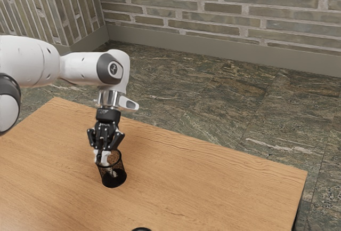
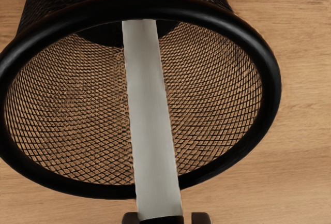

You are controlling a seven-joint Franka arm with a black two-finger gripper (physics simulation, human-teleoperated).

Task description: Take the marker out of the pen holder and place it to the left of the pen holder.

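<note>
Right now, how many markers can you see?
1. The marker is in the mesh pen holder, with its upper end sticking out past the rim. Something small could be hidden behind it, low in the holder.

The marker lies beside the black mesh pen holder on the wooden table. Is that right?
Not quite: the wrist view shows the marker reaching down inside the pen holder, not lying beside it. The pen holder is black mesh, on the wooden table, as stated.
</note>
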